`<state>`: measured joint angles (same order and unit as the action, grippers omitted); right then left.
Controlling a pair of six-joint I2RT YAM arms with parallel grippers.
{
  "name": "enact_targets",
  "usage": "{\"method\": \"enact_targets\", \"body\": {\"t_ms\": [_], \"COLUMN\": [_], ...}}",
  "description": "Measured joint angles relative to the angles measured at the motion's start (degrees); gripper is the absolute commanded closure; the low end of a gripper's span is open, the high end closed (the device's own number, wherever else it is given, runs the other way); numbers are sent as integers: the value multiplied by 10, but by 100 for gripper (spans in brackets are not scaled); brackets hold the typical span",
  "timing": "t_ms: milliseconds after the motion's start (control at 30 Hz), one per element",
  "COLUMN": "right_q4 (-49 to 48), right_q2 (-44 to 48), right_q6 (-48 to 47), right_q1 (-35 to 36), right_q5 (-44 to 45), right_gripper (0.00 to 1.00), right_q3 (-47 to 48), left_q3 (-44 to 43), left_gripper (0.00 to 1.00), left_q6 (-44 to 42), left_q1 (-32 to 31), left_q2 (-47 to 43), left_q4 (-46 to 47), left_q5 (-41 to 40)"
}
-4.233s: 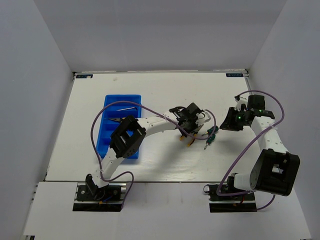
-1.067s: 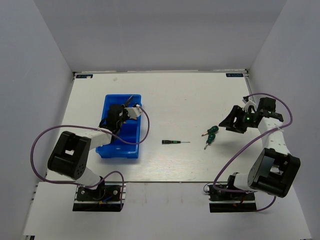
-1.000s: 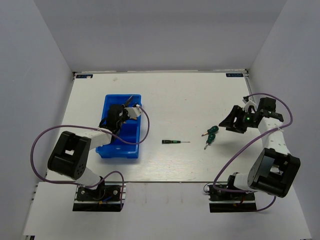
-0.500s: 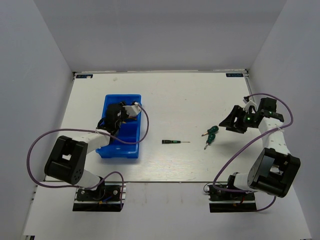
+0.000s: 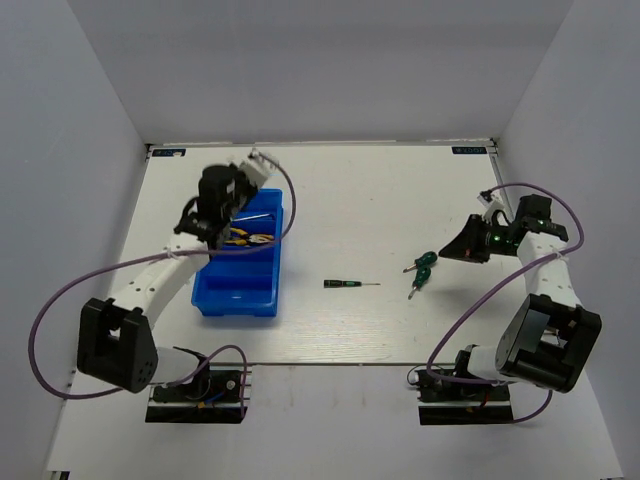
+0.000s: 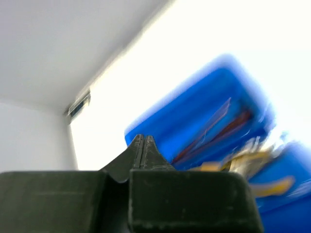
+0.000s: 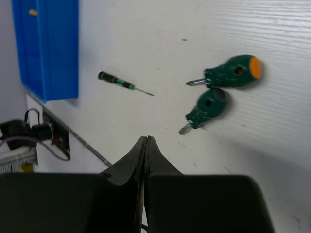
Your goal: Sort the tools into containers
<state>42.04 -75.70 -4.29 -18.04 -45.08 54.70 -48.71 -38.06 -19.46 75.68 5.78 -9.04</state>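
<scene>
The blue bin [image 5: 240, 285] stands on the left of the table. In it lie yellow-handled pliers [image 5: 247, 238] and thin dark hex keys [image 6: 218, 130]. My left gripper [image 5: 193, 222] hangs raised over the bin's far left part. It is shut and empty [image 6: 142, 138]. A slim green-and-black screwdriver [image 5: 350, 284] lies mid-table. Two stubby green screwdrivers [image 5: 421, 266] lie to its right. My right gripper [image 5: 462, 248] hovers just right of them, shut on nothing [image 7: 147, 140]. The right wrist view shows both stubby drivers [image 7: 233, 71] and the slim one [image 7: 119, 82].
White walls close in the table at the back and both sides. Purple cables loop from both arms, one [image 5: 290, 225] draped over the bin's right edge. The table's near edge [image 5: 330, 363] runs just in front of the arm bases.
My left arm has lifted out of the bin and swung toward its far end, jaws still shut. My right gripper has gone from open to shut, staying in place.
</scene>
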Motion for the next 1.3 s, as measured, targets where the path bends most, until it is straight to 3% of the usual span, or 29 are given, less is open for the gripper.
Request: {"method": "enact_targets", "body": {"t_ms": [33,67,100,167,233,333,367,500,567,633,733,1000,1300], "right_q4": [16,33,51,65,62,56,56,28,22,14,12,-9,-31], "right_q2": [-3,-6,-8,-5,0,-12,-27,-116,-166,-217,-271,-305,-334], "right_q6": [-26,-56,-83,-142,-193,-269,-290,-344,-369,-386,-413,-459,-464], "right_q1": [2,9,20,54,108,227,270,404,452,490,530,603,656], "right_q5": [-17,-39,-60,-90,-97,-62,-45,44,90,135,193,270,309], "right_gripper": [86,54,42,24,21,28,45,84,81,66,58,58,60], "right_q3": [5,13,20,28,29,44,57,115,144,175,212,232,216], "left_q3": [-54,-115,-162,-229,-221,-137,-96,28,45,45,46,77,78], "left_gripper": [69,61,57,41,0,0,0,0,0,0,0,0,0], "left_q6": [41,87,126,203,266,339,356,399,410,417,423,441,448], "left_q1": [-1,-2,-3,-8,-12,-17,-17,-17,-14,-12,-9,-9,-9], "left_q2": [5,14,22,32,18,-33,-59,-181,-223,-250,-285,-381,-386], "left_q4": [-41,-85,-114,-164,-187,-202,-197,-168,-156,-135,-114,-96,-97], "left_q5": [24,49,71,115,138,145,144,121,104,82,34,-71,-85]}}
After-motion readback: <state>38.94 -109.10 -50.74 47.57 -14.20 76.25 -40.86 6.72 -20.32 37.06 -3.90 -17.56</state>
